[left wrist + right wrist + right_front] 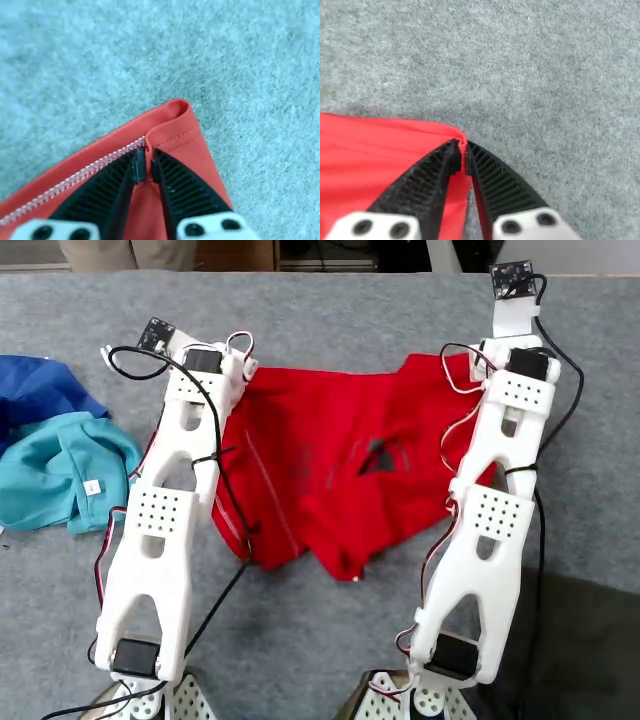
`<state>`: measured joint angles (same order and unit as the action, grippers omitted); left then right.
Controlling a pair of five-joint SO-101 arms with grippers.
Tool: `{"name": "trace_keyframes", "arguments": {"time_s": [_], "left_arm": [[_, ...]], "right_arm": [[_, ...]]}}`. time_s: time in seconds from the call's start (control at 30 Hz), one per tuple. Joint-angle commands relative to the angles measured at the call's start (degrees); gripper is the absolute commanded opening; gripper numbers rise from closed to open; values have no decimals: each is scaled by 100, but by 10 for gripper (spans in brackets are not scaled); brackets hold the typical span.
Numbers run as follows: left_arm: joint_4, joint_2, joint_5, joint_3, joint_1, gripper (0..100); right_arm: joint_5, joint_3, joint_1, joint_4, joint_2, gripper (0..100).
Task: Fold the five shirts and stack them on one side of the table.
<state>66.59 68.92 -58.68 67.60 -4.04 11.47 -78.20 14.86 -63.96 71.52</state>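
While the red shirt (330, 470) lies rumpled mid-table, its two far corners are pinched. The left pincer (145, 167) is clenched on a hemmed corner beside a pale-stitched seam, and the right pincer (461, 152) is clamped on the other corner's edge, probably so both arms can draw the cloth flat for an even fold. A teal shirt (60, 475) and a blue shirt (35, 385) sit heaped together at one side, unfolded. Grey felt covers the table (330, 320); wooden furniture (235, 252) stands beyond.

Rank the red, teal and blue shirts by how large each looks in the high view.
1. red shirt, spread out, clearly largest
2. teal shirt, bunched
3. blue shirt, smallest as seen, but unsure: the picture's edge and the teal shirt hide part of it
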Motion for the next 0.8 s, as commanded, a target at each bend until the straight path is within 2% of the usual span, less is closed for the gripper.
{"name": "trace_keyframes", "arguments": {"time_s": [0.0,0.17,0.3,0.47,0.63,0.77], "left_arm": [[-70,-4,97,53,35,19],[527,-40,202,501,26,19],[1310,-40,607,1415,53,19],[2321,-40,1310,2901,229,19],[2523,-954,2145,2831,624,19],[2435,-1912,2919,2831,853,19]], "right_arm": [[44,-330,-92,-26,-31,5],[44,-330,-92,-26,-40,5],[18,-426,-92,-167,-101,4],[-44,-1138,-127,-853,-189,4],[-44,-1789,-462,-1908,-505,4],[-79,-1710,-752,-2462,-1429,4]]}}
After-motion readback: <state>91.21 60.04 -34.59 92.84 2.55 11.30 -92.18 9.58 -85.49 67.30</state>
